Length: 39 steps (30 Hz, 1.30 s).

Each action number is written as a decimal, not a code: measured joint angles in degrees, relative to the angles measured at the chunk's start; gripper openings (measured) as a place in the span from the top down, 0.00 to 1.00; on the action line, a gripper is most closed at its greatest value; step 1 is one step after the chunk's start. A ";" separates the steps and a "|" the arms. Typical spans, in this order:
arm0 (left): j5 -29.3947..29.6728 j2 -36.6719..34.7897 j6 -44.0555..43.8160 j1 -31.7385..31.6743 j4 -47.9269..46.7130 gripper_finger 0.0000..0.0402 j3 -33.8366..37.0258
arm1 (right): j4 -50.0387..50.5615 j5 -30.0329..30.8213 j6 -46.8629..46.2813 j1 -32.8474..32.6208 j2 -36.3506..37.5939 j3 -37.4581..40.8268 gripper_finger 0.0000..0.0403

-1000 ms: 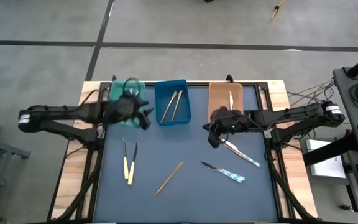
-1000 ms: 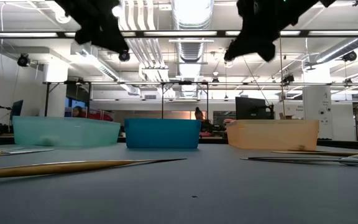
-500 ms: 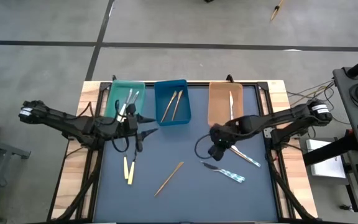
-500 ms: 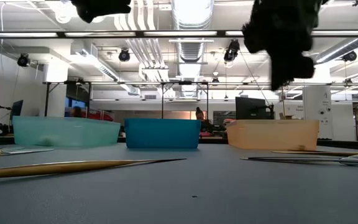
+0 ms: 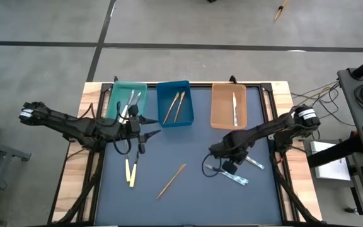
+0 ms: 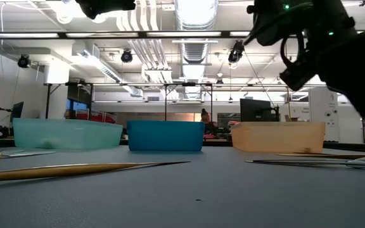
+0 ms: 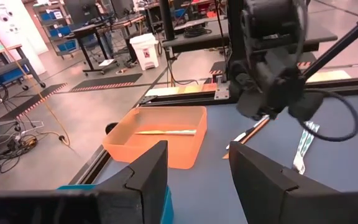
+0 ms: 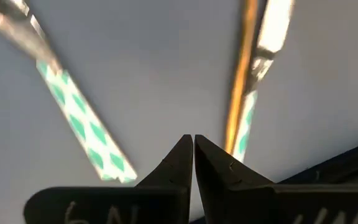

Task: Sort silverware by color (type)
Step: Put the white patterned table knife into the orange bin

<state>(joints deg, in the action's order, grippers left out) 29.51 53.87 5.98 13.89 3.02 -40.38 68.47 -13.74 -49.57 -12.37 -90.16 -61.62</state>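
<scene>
Silverware lies on the dark mat: two cream-yellow handled pieces, two wooden pieces and three pieces with patterned pale blue handles. The teal tray holds silver pieces, the blue tray two wooden ones, the orange tray one piece with a patterned pale blue handle. My right gripper is shut, points down and hangs above the mat between the patterned pieces. My left gripper stands open and level just near of the teal tray, with nothing between its fingers.
The three trays stand in a row along the mat's far edge. The wooden table frame borders the mat on both sides. Open mat lies between one wooden piece and the patterned pieces. My right arm shows ahead of my left gripper.
My left gripper has drawn back from over the teal tray toward the near edge and then kept still, leaving silver pieces showing in that tray. My right gripper has gone from the orange tray's near end toward the near edge and down, tipping from nearly level to pointing down over the patterned pieces.
</scene>
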 joint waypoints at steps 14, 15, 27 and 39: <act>-0.03 0.37 0.63 0.00 -1.45 0.62 0.02 | -5.23 -5.44 -14.12 -8.72 -0.82 -0.95 0.94; -0.03 0.44 0.63 0.00 -1.44 0.62 0.02 | -6.12 -6.08 -14.90 -9.05 -0.76 -0.95 0.92; -0.05 0.46 1.05 0.00 -1.52 0.62 0.04 | -5.79 4.14 -12.44 -9.39 -0.71 -0.97 0.50; -0.05 0.44 1.05 0.00 -1.52 0.62 0.04 | -8.65 15.51 -1.56 -9.19 -0.71 -0.97 0.44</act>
<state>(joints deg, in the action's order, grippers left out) 29.45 54.30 7.03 13.89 1.50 -40.34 59.81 1.78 -51.13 -21.56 -90.87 -62.59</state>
